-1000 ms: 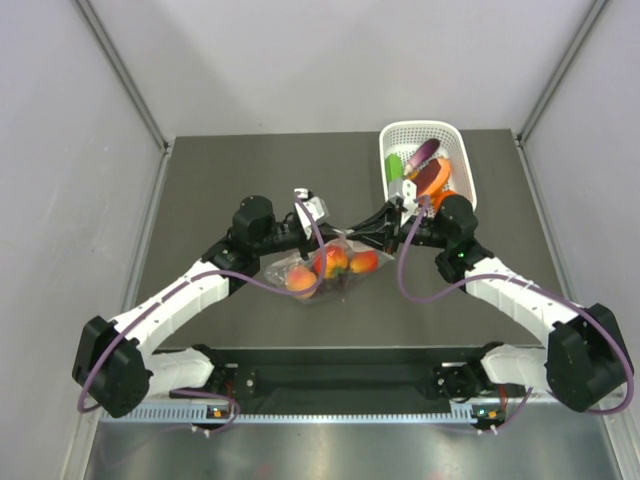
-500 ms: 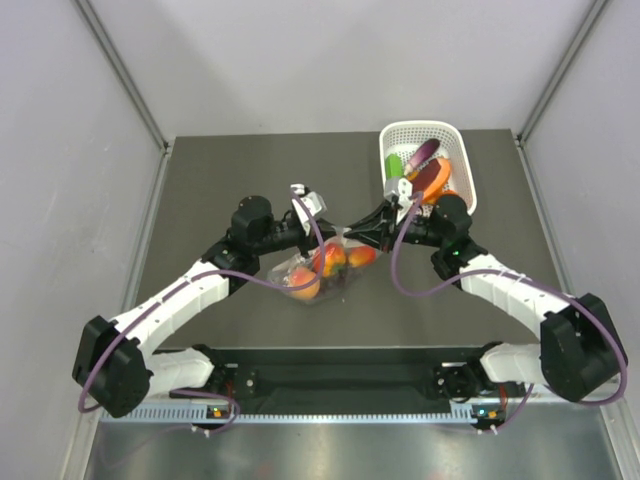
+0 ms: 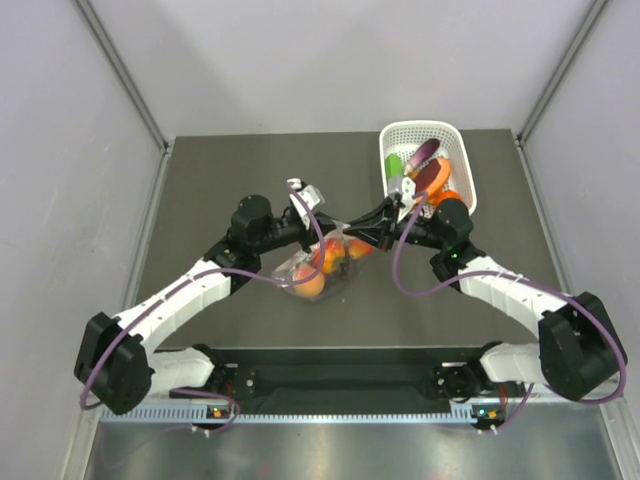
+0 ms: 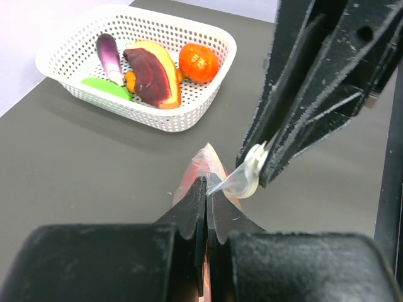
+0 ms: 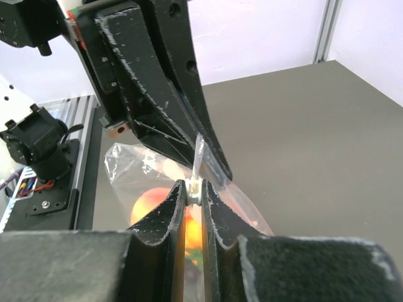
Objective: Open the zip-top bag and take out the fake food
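Observation:
The clear zip-top bag (image 3: 318,268) hangs between my two grippers over the middle of the table, with the fake food inside: a peach-orange fruit (image 3: 309,283) and red-orange fruits (image 3: 331,257). My left gripper (image 3: 331,229) is shut on the bag's top edge (image 4: 204,162), its tips (image 4: 206,186) pinching the plastic. My right gripper (image 3: 354,229) faces it, shut on the white zip slider (image 5: 196,187), which also shows in the left wrist view (image 4: 252,177). In the right wrist view the bag (image 5: 132,168) and a peach-orange fruit (image 5: 151,205) hang below the jaws. A dark grape bunch shows in the bag.
A white lattice basket (image 3: 467,172) stands at the back right, holding a purple eggplant (image 4: 109,54), a green vegetable (image 4: 104,87), an orange fruit (image 4: 198,61) and a dark red and yellow piece (image 4: 153,70). Its rim (image 4: 157,123) is close behind my right arm.
Both grippers have barely moved and are still close together at the bag. The bag hangs lower on its left side and the fruits have slid down that way.

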Controlling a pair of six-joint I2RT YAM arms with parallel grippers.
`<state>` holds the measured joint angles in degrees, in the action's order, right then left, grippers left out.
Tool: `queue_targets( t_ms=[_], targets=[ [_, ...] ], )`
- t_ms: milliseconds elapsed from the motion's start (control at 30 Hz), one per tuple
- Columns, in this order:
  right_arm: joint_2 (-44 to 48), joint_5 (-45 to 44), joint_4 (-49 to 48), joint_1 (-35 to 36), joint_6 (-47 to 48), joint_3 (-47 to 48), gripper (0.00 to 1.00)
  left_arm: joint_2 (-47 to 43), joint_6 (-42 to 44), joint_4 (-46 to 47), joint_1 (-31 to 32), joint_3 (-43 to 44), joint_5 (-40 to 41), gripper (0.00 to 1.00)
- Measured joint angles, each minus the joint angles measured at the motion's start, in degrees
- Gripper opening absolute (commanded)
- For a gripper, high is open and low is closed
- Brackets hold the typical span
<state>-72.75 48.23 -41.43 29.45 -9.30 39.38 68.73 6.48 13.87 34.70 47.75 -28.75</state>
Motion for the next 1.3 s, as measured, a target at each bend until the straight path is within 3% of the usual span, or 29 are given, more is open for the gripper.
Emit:
queue_targets(
  t_ms=[633,733,967,1300],
  targets=[
    [1.0,-10.3,0.0,3.3,2.3,-1.2,0.0,1.4,-3.2,1.7,-0.6,0.4,-0.9,0.01],
    [1.7,-12.7,0.4,3.5,3.2,-1.6,0.0,1.5,-1.0,-0.5,-0.7,1.3,-1.7,0.06],
    [3.1,-15.3,2.3,3.5,4.9,-2.4,0.0,1.6,4.8,-5.2,-0.7,2.4,-5.4,0.38],
    [5.4,-14.9,6.8,3.5,7.1,-2.6,0.0,1.4,10.0,-11.0,-1.1,4.0,-10.7,0.44]
  ],
)
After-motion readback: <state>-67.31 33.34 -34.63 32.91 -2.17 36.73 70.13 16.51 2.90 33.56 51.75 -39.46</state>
